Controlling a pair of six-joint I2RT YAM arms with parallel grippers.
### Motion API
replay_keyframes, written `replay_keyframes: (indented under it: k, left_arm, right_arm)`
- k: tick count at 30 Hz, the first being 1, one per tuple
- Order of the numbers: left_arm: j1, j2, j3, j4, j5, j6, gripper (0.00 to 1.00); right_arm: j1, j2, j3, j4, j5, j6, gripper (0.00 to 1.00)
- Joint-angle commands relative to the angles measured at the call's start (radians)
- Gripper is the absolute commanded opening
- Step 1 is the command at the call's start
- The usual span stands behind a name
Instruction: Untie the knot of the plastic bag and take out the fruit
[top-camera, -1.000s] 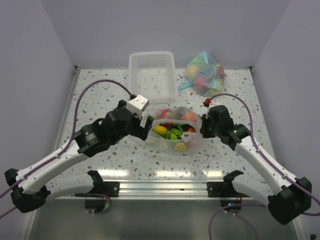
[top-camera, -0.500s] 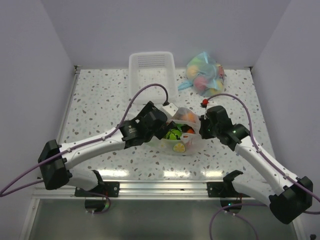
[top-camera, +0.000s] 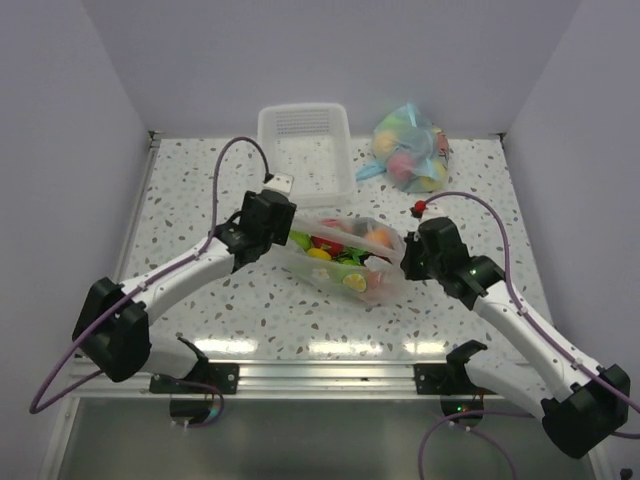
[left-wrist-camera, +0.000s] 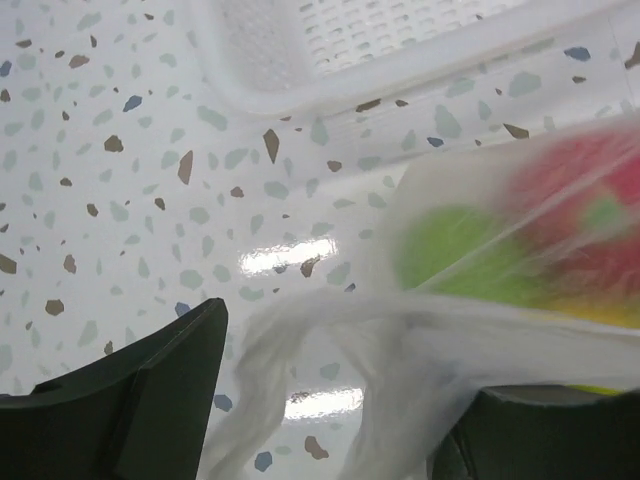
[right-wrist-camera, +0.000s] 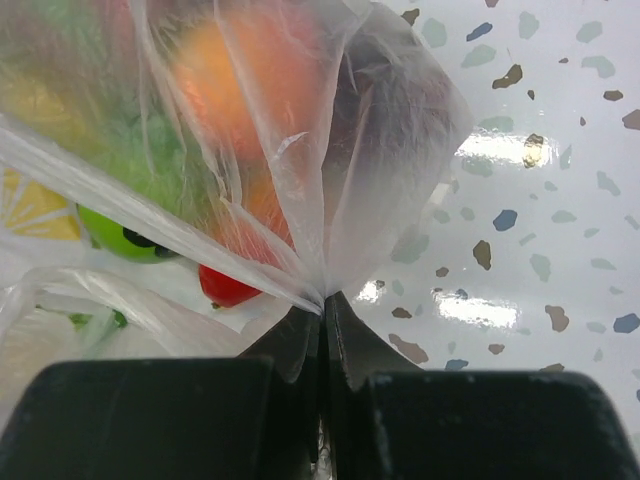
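Observation:
The clear plastic bag (top-camera: 345, 262) lies stretched across the table's middle, with the fruit (top-camera: 335, 250) inside: green, red, orange and yellow. My left gripper (top-camera: 275, 228) is at the bag's left end. In the left wrist view its jaws (left-wrist-camera: 345, 360) stand wide apart, with the loose whitish rim of the bag's open mouth lying between them. A green lime (left-wrist-camera: 450, 250) shows behind the plastic. My right gripper (top-camera: 405, 258) is shut on a pinch of the bag's right edge (right-wrist-camera: 322, 295). An orange fruit (right-wrist-camera: 250, 70) and a red one (right-wrist-camera: 225, 285) lie just beyond it.
A white basket (top-camera: 303, 150) stands behind the bag, and its rim shows in the left wrist view (left-wrist-camera: 400, 70). A blue-tinted bag of pastel fruit (top-camera: 410, 150) lies at the back right. Grey walls stand on both sides.
My left gripper swung over the bag, then back up-left to the bag's left end. The bag is now drawn out longer toward the left. My right gripper kept its hold, shifting slightly.

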Motion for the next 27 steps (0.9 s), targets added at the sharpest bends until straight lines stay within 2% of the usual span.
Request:
replay_keyframes:
  k: [1,3,6,7,8,11,12,17,22,24,27]
  left_arm:
    - [0.151,-0.063,-0.033,-0.038,-0.063,-0.094,0.68]
    - [0.224,-0.06,-0.047,-0.076,-0.019,-0.128,0.66]
    - [0.244,-0.087,-0.072,-0.076,0.072,-0.132,0.7]
    - [0.244,-0.113,-0.075,-0.064,0.11,-0.126,0.79]
    - [0.243,-0.133,-0.081,-0.058,0.186,-0.114,0.83]
    - [0.241,-0.241,-0.092,-0.035,0.312,-0.108,0.98]
    - [0.24,-0.27,-0.092,-0.03,0.339,-0.108,1.0]
    - [0.203,-0.417,-0.043,-0.085,0.414,-0.106,1.0]
    - [0.056,-0.485,0.017,-0.18,0.352,-0.082,1.0]
    - [-0.011,-0.485,0.052,-0.205,0.307,-0.085,0.96]
    - [-0.085,-0.46,0.08,-0.202,0.307,-0.134,0.86]
  right_arm:
    - [-0.05,-0.013,-0.04,-0.053,0.111,0.091,0.0]
    - [-0.07,-0.004,-0.049,-0.042,0.096,0.119,0.0]
    - [-0.072,-0.001,-0.044,-0.022,0.05,0.097,0.0]
    - [-0.072,-0.002,-0.043,-0.014,0.034,0.087,0.0]
    - [-0.072,-0.004,-0.038,0.007,0.027,0.071,0.0]
    - [-0.07,0.001,-0.014,0.023,-0.062,0.014,0.0]
    - [-0.07,0.007,-0.008,0.024,-0.084,-0.005,0.0]
    - [-0.062,0.008,0.006,0.038,-0.121,-0.027,0.0]
    - [-0.058,0.008,0.019,0.036,-0.125,-0.032,0.0]
    - [-0.056,0.01,0.023,0.033,-0.124,-0.033,0.0]
    - [-0.055,0.01,0.023,0.036,-0.121,-0.035,0.0]
